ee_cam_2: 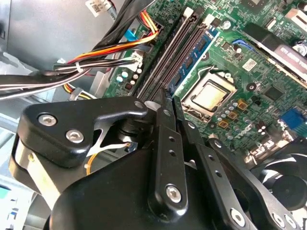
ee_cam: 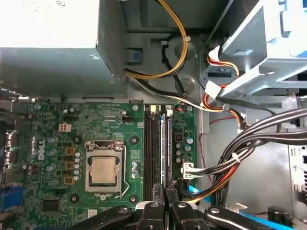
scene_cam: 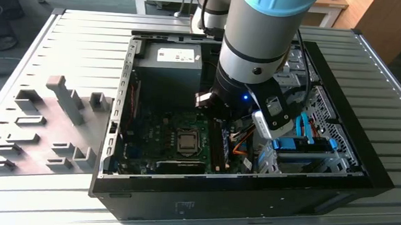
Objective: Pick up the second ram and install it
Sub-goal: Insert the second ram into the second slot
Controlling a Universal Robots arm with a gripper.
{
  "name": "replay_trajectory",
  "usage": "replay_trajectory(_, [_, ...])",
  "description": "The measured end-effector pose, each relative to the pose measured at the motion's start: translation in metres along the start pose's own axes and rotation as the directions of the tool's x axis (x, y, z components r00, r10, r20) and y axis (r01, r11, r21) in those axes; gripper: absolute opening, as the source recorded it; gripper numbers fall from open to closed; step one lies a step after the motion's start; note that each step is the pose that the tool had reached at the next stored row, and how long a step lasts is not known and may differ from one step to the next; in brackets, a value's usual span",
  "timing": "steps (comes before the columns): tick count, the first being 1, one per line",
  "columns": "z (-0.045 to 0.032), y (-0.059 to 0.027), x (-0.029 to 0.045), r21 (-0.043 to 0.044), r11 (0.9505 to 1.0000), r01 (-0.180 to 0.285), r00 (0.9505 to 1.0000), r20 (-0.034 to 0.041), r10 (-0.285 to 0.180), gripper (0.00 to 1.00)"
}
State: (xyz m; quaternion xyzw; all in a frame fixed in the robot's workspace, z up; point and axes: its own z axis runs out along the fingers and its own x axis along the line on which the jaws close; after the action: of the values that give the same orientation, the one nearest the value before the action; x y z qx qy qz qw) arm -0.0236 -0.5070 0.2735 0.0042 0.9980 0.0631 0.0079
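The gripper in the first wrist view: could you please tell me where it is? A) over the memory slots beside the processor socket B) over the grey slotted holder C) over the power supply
A: the gripper sits at the end of the memory slots, next to the processor socket.

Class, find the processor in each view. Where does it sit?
Exterior view: processor mid-motherboard, to the exterior view's left of the arm.
Second wrist view: processor beside the memory slots.
First wrist view: processor beside the slots, opposite the cables.
Shared landmark: the memory slots.
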Motion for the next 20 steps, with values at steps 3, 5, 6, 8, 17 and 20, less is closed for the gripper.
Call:
replay_trajectory(3, [0.0,-0.0001,0.0,0.0001,1.0,0.001,1.0,-0.0002,-0.001,0.14])
replay_trajectory(5, [0.0,-0.0001,0.0,0.0003,1.0,0.001,1.0,-0.0001,-0.001,0.14])
replay_trajectory(6, [0.0001,-0.0001,0.0,0.0005,1.0,0.001,1.0,-0.0002,-0.001,0.14])
replay_trajectory(8, [0.0009,-0.0002,0.0,0.0001,1.0,0.001,1.0,-0.0001,-0.001,0.14])
replay_trajectory(17, [0.013,-0.0017,0.0005,0.0002,1.0,0.001,1.0,-0.0004,-0.001,0.14])
replay_trajectory(20, [0.0185,-0.0024,0.0038,0.0004,1.0,-0.003,1.0,0.0001,0.003,0.14])
